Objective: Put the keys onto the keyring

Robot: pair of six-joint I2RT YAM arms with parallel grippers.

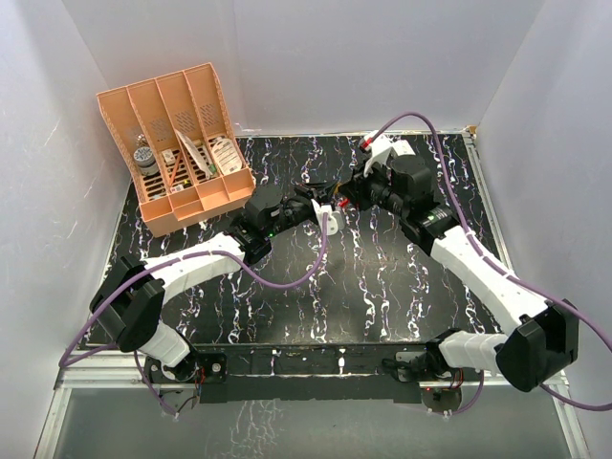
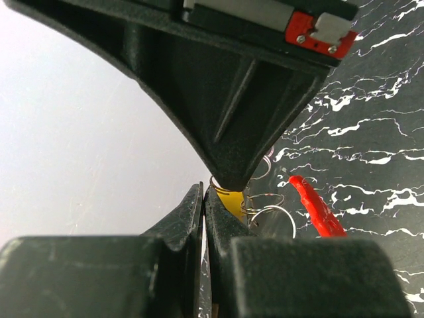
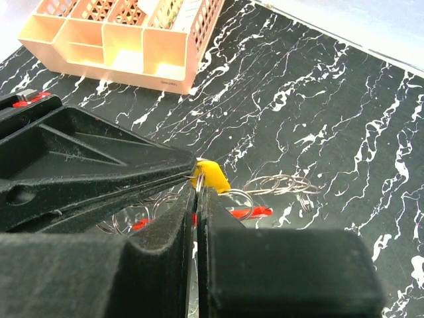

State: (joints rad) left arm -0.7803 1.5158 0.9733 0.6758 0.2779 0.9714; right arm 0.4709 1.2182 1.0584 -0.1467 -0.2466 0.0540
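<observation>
Both arms reach to the middle of the bench (image 1: 382,277), toward its far edge, and meet tip to tip. The left fingers (image 2: 199,203) are pressed fully together, and so are the right fingers (image 3: 199,199). Both tips touch a yellow-headed key (image 3: 212,175), and I cannot tell which pair actually grips it. Thin wire rings (image 3: 281,184) sit just beside the yellow head. The red keyring (image 2: 317,207) lies close beside them, partly hidden behind the fingers; whether it rests on the bench or hangs is unclear. An orange desk organizer (image 1: 177,143) stands at the far left corner, well apart
</observation>
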